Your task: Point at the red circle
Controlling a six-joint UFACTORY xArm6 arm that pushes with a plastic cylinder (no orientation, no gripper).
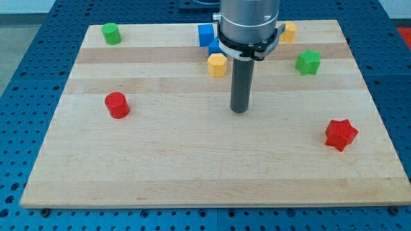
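The red circle [117,104] is a short red cylinder on the wooden board [192,167], at the view's left, about mid-height. My tip [239,110] rests on the board near the centre, well to the right of the red circle and apart from it. The rod hangs from the grey arm at the view's top. A yellow hexagon block [218,65] sits just up and left of the tip, not touching it.
A green cylinder [112,33] sits at the top left. A blue block [207,35] lies partly behind the arm at the top centre. A yellow block [288,31] is at the top right, a green star [308,62] below it, and a red star [340,134] at the right.
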